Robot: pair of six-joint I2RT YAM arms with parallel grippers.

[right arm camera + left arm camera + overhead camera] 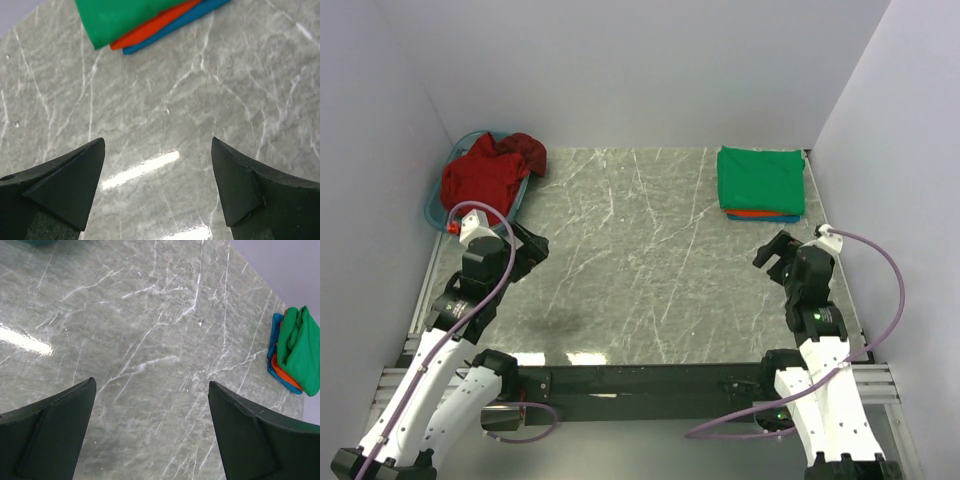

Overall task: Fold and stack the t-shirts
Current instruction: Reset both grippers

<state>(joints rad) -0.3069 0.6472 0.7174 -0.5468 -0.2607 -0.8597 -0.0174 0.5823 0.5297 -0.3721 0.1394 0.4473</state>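
Note:
A folded stack of t-shirts (761, 183), green on top of orange and blue, lies at the back right of the marble table. It also shows in the left wrist view (296, 352) and the right wrist view (135, 20). Crumpled red t-shirts (485, 173) fill a teal basket (433, 205) at the back left. My left gripper (532, 250) is open and empty over bare marble, in front of the basket. My right gripper (775, 254) is open and empty, a little in front of the stack.
White walls close the table on the left, back and right. The marble table (640, 260) has a black rail along its near edge (650, 380). Purple cables loop from both arms.

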